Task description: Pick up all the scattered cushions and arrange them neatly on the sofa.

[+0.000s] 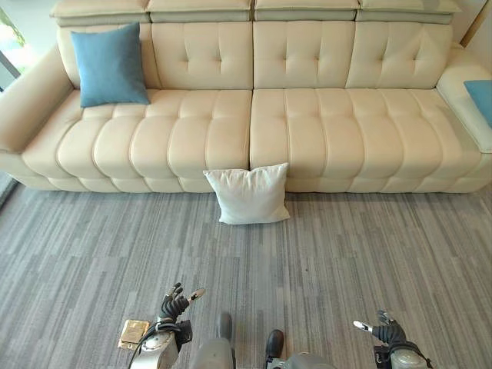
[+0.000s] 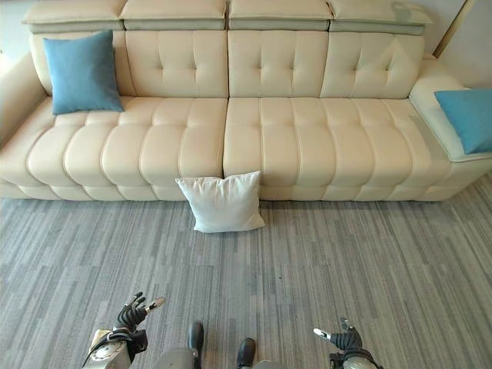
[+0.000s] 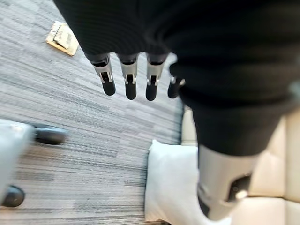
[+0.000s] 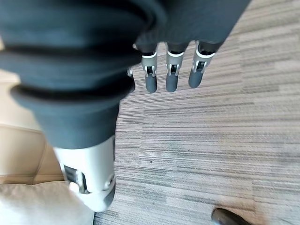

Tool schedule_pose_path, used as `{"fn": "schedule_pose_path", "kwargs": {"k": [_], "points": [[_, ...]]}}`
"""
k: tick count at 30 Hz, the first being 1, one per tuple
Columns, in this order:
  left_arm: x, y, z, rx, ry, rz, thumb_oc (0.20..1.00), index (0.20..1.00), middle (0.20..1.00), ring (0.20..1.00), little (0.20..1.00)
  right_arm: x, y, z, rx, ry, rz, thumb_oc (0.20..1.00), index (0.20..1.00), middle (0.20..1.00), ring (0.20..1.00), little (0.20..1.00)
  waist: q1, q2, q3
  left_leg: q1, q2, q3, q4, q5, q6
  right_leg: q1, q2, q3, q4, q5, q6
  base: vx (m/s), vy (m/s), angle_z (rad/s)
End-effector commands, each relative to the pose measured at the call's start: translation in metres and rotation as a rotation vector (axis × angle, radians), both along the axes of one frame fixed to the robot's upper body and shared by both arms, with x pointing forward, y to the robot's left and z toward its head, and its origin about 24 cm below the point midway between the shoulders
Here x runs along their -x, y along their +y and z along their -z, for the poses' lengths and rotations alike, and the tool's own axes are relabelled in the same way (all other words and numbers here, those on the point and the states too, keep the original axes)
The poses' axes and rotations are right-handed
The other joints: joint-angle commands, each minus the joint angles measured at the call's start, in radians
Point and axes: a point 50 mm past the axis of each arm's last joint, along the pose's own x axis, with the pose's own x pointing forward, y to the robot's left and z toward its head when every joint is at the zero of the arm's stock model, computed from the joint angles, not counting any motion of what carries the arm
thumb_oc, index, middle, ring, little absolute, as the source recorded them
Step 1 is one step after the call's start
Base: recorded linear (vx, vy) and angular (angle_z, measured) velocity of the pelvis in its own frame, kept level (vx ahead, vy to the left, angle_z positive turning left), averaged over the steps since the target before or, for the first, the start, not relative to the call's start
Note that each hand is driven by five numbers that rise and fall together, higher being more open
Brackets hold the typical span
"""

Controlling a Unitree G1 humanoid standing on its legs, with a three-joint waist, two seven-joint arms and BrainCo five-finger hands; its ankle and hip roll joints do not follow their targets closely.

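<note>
A white cushion (image 1: pixel 249 194) stands on the grey carpet, leaning against the front of the cream sofa (image 1: pixel 300 131) near its middle seam. A blue cushion (image 1: pixel 110 64) rests upright against the sofa's left backrest. Another blue cushion (image 2: pixel 467 117) lies on the sofa's right arm end. My left hand (image 1: pixel 174 304) hangs low at the bottom left, fingers relaxed, holding nothing. My right hand (image 1: pixel 387 330) hangs at the bottom right, open as well. The white cushion (image 3: pixel 171 185) also appears past the left hand's fingers (image 3: pixel 131 82), well apart from them.
A small brass floor plate (image 1: pixel 134 333) is set in the carpet beside my left hand. The sofa spans the whole far side. Grey striped carpet (image 1: pixel 369 254) lies between me and the white cushion.
</note>
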Motion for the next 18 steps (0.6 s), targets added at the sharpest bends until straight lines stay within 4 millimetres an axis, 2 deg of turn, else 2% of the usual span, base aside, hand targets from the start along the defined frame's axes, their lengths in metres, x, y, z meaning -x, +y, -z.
{"fn": "schedule_pose_path", "kwargs": {"k": [1,2,3,4,6,7,8,9,10,11,12,13,14,15,16,18], "points": [[-0.006,0.01,-0.009,-0.05,-0.041,0.029,1.0,1.0,1.0,1.0,1.0,-0.004,-0.013,-0.007,0.035,-0.035,0.017,1.0,1.0,1.0,1.0,1.0,0.013,0.026,-0.018,0.014,-0.028,0.022,0.002,0.035,0.015,0.081,-0.066,0.065,0.025,-0.155,0.097,0.41,0.203,0.18],[-0.006,0.013,-0.01,-0.055,-0.044,0.029,1.0,1.0,1.0,1.0,1.0,-0.003,-0.012,-0.006,0.033,-0.027,0.01,1.0,1.0,1.0,1.0,1.0,0.027,0.023,-0.022,0.032,-0.035,0.02,0.002,0.049,0.018,0.1,-0.069,0.078,0.034,-0.165,0.104,0.43,0.225,0.11],[-0.001,0.016,-0.009,-0.056,-0.036,0.013,1.0,1.0,1.0,1.0,1.0,-0.002,-0.01,-0.005,0.034,-0.016,-0.006,1.0,1.0,1.0,1.0,1.0,0.032,0.021,-0.033,0.05,-0.038,0.02,0.002,0.026,0.035,0.11,-0.072,0.093,0.046,-0.181,0.11,0.29,0.157,0.1],[-0.001,0.016,-0.009,-0.056,-0.036,0.013,1.0,1.0,1.0,1.0,1.0,-0.002,-0.01,-0.005,0.034,-0.016,-0.006,1.0,1.0,1.0,1.0,1.0,0.031,0.022,-0.034,0.048,-0.037,0.019,0.002,0.026,0.035,0.109,-0.071,0.092,0.045,-0.18,0.11,0.27,0.175,-0.09],[0.001,0.017,-0.007,-0.06,-0.017,0.015,1.0,1.0,1.0,1.0,1.0,-0.003,-0.007,-0.004,0.026,-0.015,-0.021,1.0,1.0,1.0,1.0,1.0,0.031,0.011,-0.047,0.057,-0.056,0.02,0.015,0.023,0.058,0.109,-0.096,0.103,0.105,-0.193,0.124,0.39,0.283,-0.58],[0.002,0.022,-0.006,-0.085,-0.003,0.031,1.0,1.0,1.0,1.0,1.0,-0.006,0.0,-0.002,-0.001,-0.022,-0.02,1.0,1.0,1.0,1.0,1.0,0.032,-0.003,-0.046,0.072,-0.068,0.038,0.063,-0.028,0.087,0.073,-0.122,0.12,0.234,-0.176,0.146,0.49,0.449,-0.69],[0.001,0.027,-0.009,-0.11,-0.008,0.04,1.0,1.0,1.0,1.0,1.0,-0.015,0.004,-0.005,0.005,-0.037,-0.057,1.0,1.0,1.0,1.0,1.0,0.042,-0.003,-0.031,0.094,-0.072,0.065,0.074,-0.057,0.117,-0.041,-0.152,0.146,0.434,-0.107,0.172,0.57,0.563,-0.37],[0.0,0.031,-0.013,-0.123,-0.016,0.044,1.0,1.0,1.0,1.0,1.0,-0.02,0.005,-0.007,0.003,-0.053,-0.057,1.0,1.0,1.0,1.0,1.0,0.031,0.014,-0.009,0.154,-0.08,0.09,0.064,-0.087,0.14,-0.131,-0.186,0.141,0.585,-0.04,0.18,0.35,0.396,-0.81],[0.0,0.031,-0.013,-0.123,-0.016,0.044,1.0,1.0,1.0,1.0,1.0,-0.02,0.005,-0.007,0.003,-0.053,-0.057,1.0,1.0,1.0,1.0,1.0,0.031,0.014,-0.009,0.154,-0.08,0.09,0.064,-0.087,0.14,-0.131,-0.186,0.141,0.585,-0.04,0.18,0.45,0.331,-0.42],[-0.004,0.031,-0.015,-0.132,-0.027,0.057,1.0,1.0,1.0,1.0,1.0,-0.016,0.002,-0.006,0.006,-0.039,-0.036,1.0,1.0,1.0,1.0,1.0,0.022,0.039,0.009,0.215,-0.069,0.11,0.042,-0.104,0.14,-0.181,-0.179,0.11,0.517,-0.062,0.161,0.4,0.115,-0.13],[-0.006,0.031,-0.017,-0.13,-0.042,0.056,1.0,1.0,1.0,1.0,1.0,-0.016,0.0,-0.005,0.012,-0.035,-0.026,1.0,1.0,1.0,1.0,1.0,0.024,0.051,0.017,0.248,-0.06,0.128,0.03,-0.12,0.133,-0.203,-0.165,0.081,0.373,-0.064,0.162,0.47,0.104,0.24],[-0.007,0.032,-0.018,-0.13,-0.045,0.055,1.0,1.0,1.0,1.0,1.0,-0.015,-0.002,-0.005,0.016,-0.03,-0.022,1.0,1.0,1.0,1.0,1.0,0.021,0.053,0.021,0.264,-0.059,0.135,0.025,-0.127,0.131,-0.204,-0.154,0.086,0.287,-0.045,0.172,0.24,-0.008,-0.14],[-0.007,0.032,-0.018,-0.129,-0.045,0.055,1.0,1.0,1.0,1.0,1.0,-0.015,-0.002,-0.005,0.017,-0.03,-0.022,1.0,1.0,1.0,1.0,1.0,0.022,0.053,0.022,0.266,-0.058,0.135,0.025,-0.128,0.13,-0.201,-0.153,0.086,0.284,-0.043,0.172,0.16,-0.035,-0.49],[-0.008,0.032,-0.018,-0.13,-0.048,0.052,1.0,1.0,1.0,1.0,1.0,-0.014,-0.002,-0.005,0.018,-0.027,-0.019,1.0,1.0,1.0,1.0,1.0,0.022,0.052,0.022,0.275,-0.059,0.141,0.023,-0.132,0.128,-0.206,-0.143,0.095,0.213,-0.018,0.181,0.3,-0.102,-0.28],[-0.01,0.035,-0.021,-0.135,-0.06,0.035,1.0,1.0,1.0,1.0,1.0,-0.012,-0.004,-0.004,0.022,-0.017,-0.011,1.0,1.0,1.0,1.0,1.0,0.022,0.044,0.022,0.309,-0.061,0.149,0.018,-0.148,0.115,-0.233,-0.131,0.096,0.06,0.046,0.21,0.4,-0.141,0.01],[-0.01,0.037,-0.022,-0.134,-0.067,0.025,1.0,1.0,1.0,1.0,1.0,-0.01,-0.006,-0.004,0.027,-0.008,-0.009,1.0,1.0,1.0,1.0,1.0,0.016,0.04,0.017,0.332,-0.06,0.147,0.017,-0.162,0.107,-0.232,-0.127,0.099,0.03,0.06,0.221,0.4,-0.161,0.1]]}}
